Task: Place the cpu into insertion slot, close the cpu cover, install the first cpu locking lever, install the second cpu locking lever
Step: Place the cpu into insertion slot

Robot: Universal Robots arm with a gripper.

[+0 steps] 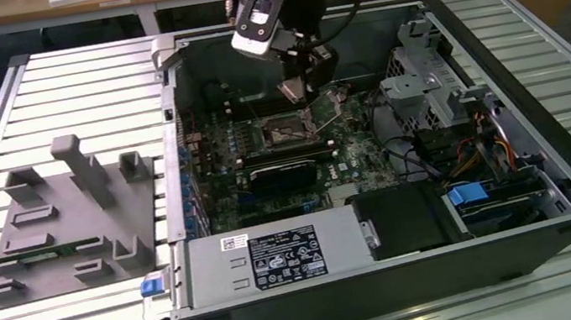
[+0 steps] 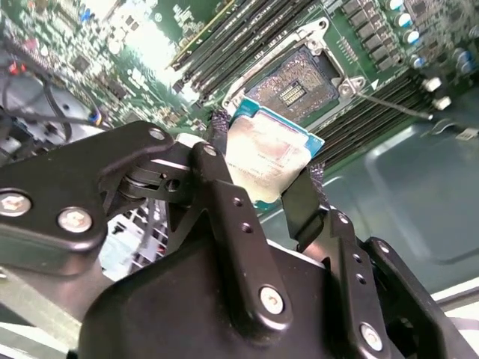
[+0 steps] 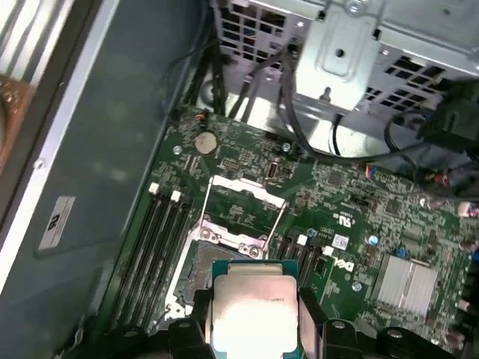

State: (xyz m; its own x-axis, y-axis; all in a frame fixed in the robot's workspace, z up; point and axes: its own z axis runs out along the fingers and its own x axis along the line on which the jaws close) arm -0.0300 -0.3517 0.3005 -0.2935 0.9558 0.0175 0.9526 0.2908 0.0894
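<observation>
Cpu [image 2: 269,149] is pinched by its edges in the gripper [image 2: 263,168], 2 fingers closed on it, chip flat for seating. It hangs above the insertion slot [image 2: 296,86], apart from it. The cpu cover [image 3: 247,189] stands flipped open beside the slot, leaving the pin field bare.

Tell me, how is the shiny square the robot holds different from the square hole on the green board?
The cpu has a pale silver top; the insertion slot is dark inside. The cpu hangs in the gripper above the board; the insertion slot sits on the board, open and empty. Both are square, close in size.
</observation>
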